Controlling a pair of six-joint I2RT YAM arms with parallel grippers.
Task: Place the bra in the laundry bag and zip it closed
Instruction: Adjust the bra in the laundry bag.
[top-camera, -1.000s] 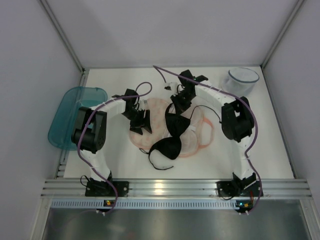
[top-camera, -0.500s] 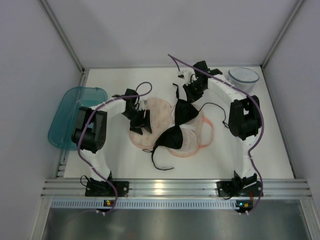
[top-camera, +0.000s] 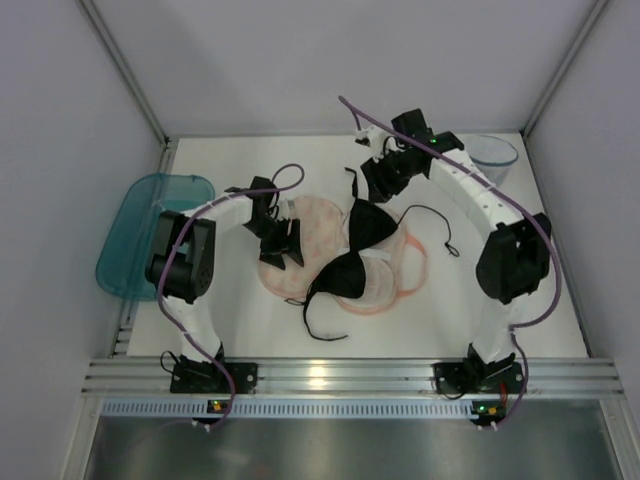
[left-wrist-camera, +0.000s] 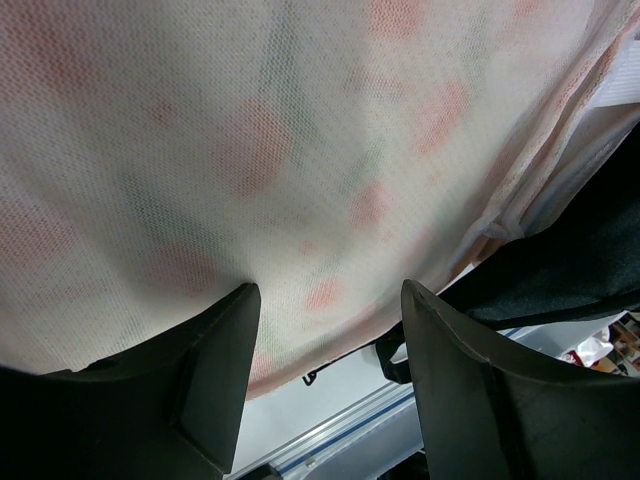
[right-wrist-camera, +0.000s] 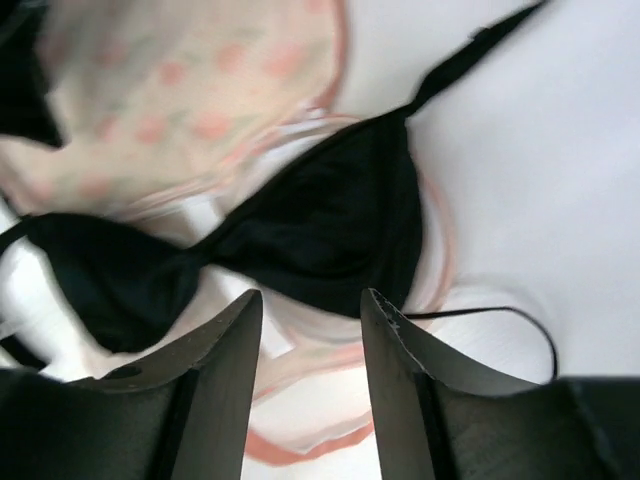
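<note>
Where the left gripper's (left-wrist-camera: 325, 290) fingers stand spread with nothing clamped, they sit close over the left lobe of the laundry bag (top-camera: 310, 220). Its forearm reaches right from an elbow folded near the left edge. The right gripper (right-wrist-camera: 310, 295) hangs parted and empty above the far cup of the bra (top-camera: 340, 275), its arm arched in from the right. The bra lies diagonally across the bag, straps trailing onto the table (top-camera: 520, 300).

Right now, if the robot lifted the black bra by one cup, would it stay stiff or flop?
Probably floppy: the bra lies bent at the middle across the laundry bag. Its thin straps curl loosely, so they would likely dangle.
</note>
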